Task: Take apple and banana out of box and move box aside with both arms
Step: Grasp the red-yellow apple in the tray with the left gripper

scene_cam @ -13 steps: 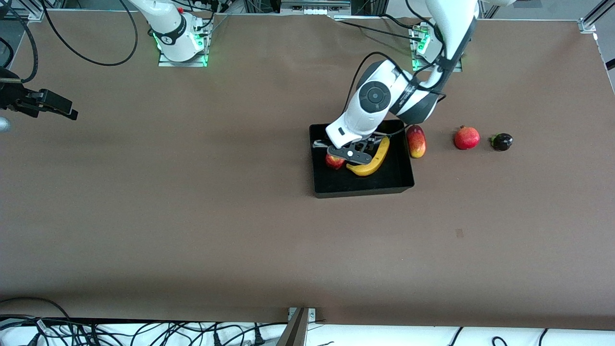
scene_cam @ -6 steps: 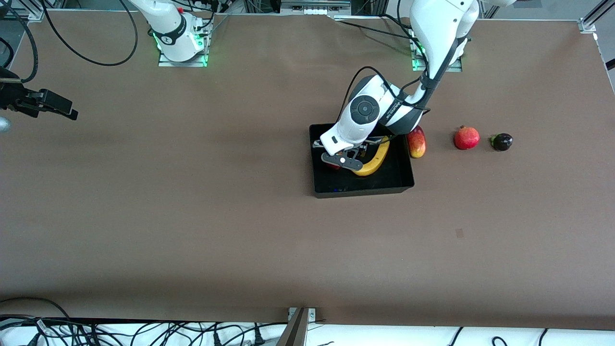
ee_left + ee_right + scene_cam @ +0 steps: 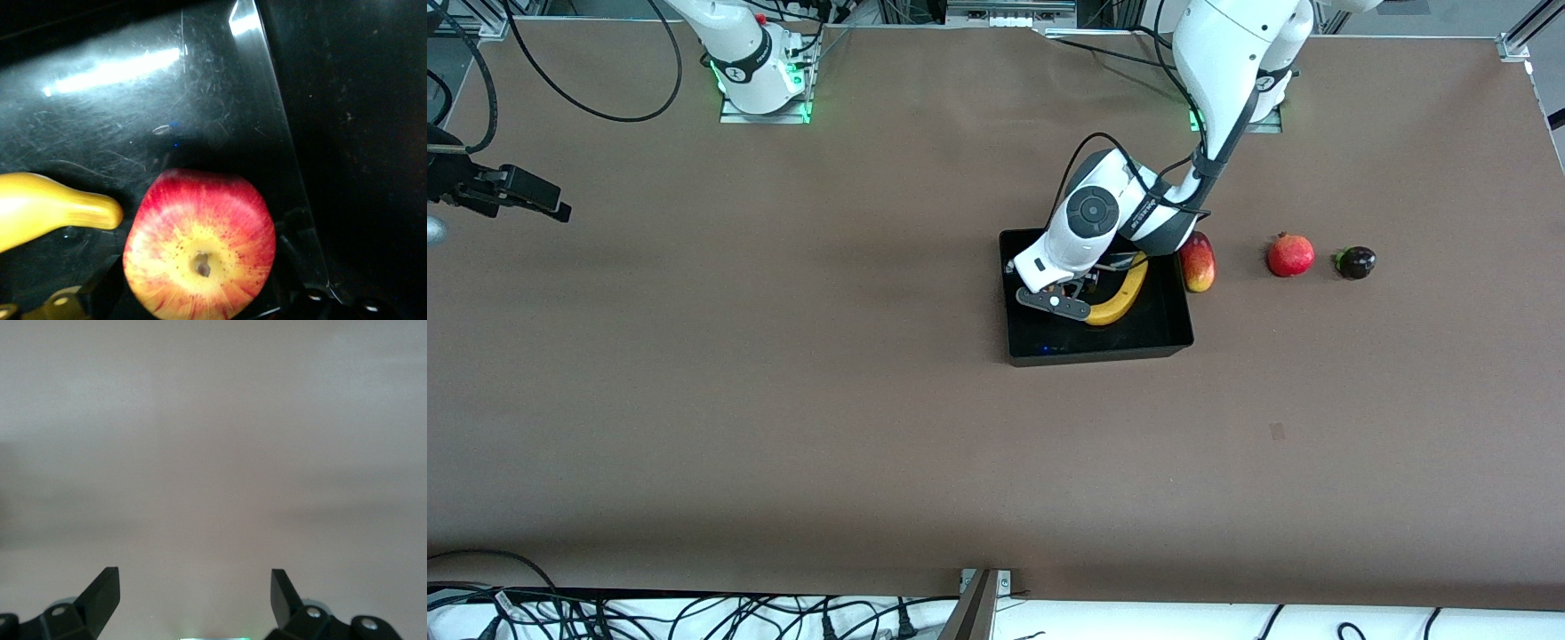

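So the left claw is down inside the black tray, right over the apple. In the left wrist view the apple sits between the two fingers, one on each side of it, and whether they're actually pinching it or just straddling it I can't tell. The apple is on the tray floor near one upright wall, and the tip of the banana lies just beside it, not quite touching as far as I can see. From the front view the banana curves along the tray's middle, and the left arm's wrist hides the apple completely.

Outside the tray, a mango lies right against the wall at the left arm's end, then a pomegranate and a small dark round fruit farther along toward that same end.

The right claw is spread wide with nothing between its fingers, hanging over bare brown surface while that arm waits
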Available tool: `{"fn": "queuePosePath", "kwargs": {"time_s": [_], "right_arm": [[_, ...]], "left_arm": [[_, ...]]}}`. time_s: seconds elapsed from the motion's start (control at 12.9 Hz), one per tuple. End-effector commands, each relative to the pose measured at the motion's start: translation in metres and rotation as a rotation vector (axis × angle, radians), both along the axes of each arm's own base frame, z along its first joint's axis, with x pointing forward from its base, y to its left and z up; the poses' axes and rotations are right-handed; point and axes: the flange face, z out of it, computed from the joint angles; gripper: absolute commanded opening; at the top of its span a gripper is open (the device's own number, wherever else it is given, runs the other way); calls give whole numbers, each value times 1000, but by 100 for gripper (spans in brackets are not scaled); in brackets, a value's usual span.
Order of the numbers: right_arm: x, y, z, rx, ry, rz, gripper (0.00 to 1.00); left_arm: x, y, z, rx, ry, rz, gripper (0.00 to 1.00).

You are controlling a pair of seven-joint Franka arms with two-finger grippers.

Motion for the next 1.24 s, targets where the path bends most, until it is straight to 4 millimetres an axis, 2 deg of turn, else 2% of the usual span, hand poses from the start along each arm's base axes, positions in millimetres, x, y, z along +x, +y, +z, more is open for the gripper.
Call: {"fn": "queuePosePath", "kwargs": {"time_s": [0.0,0.08,0.23,0.31,0.46,0.7,0.85,1.0,1.16], "right_arm": [[-2,-1,3,0,-3,-8,100],[-2,-1,3,0,-3,-8,100],[-2,-1,3,0,-3,-8,100],[-2,-1,3,-1,-3,-8,100],[-1,-1,3,0,-4,-8,100],[-1,-1,3,0,-3,-8,100],[-1,0,3,0,-4,-8,100],[-2,-1,3,0,-3,-8,100],[-2,-1,3,0,-3,-8,100]], "left_arm": [[4,-6,1,-5,-13,-10,17],[4,-6,1,-4,-14,-12,0],[6,-6,8,-11,-24,-10,0],[9,-6,18,-18,-35,-3,0],[17,0,48,-29,-56,12,0],[25,20,93,-13,-30,30,0],[31,39,121,1,-13,50,0],[41,69,141,12,4,47,0],[59,112,152,13,22,-19,0]]}}
